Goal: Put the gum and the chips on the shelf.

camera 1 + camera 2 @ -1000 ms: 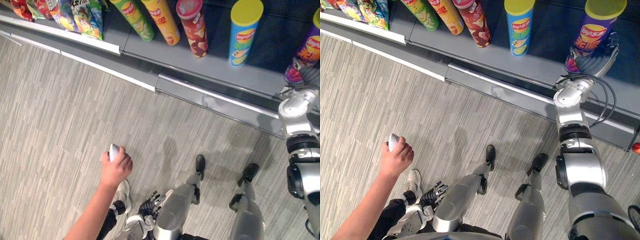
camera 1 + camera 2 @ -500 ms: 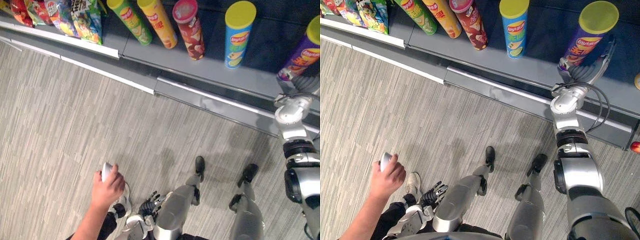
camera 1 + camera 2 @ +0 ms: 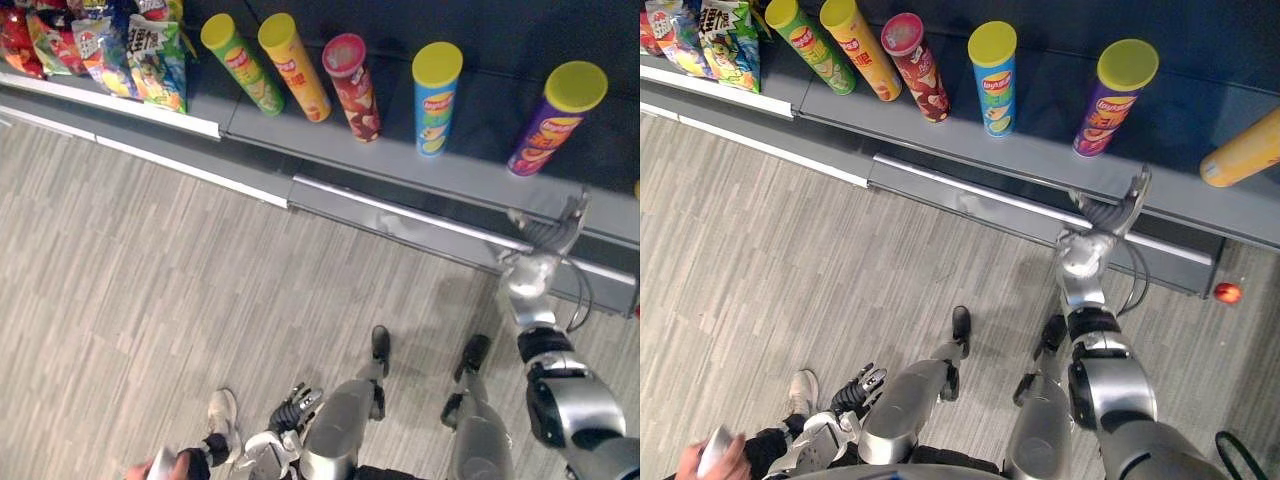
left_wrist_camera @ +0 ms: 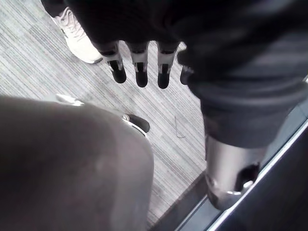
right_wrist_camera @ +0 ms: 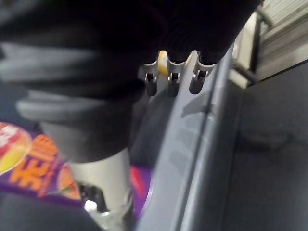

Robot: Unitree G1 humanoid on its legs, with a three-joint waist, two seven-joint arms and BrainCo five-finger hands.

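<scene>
Both empty, uncurled: left hand [image 3: 862, 383], right hand [image 3: 1110, 208] near purple can [image 3: 1105, 110]; right eye view adds orange can [image 3: 1245, 155].

Looks like a shop aisle. Low grey shelf [image 3: 1040, 150] lined with a row of tall chip cans [image 3: 992, 63] and bright snack bags [image 3: 150, 50], over striped grey floor [image 3: 150, 280].

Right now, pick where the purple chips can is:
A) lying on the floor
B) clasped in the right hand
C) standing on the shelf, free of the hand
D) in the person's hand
C: the purple chips can stands upright on the shelf, while the right hand hangs open below it at the shelf's front edge, not touching it.
</scene>
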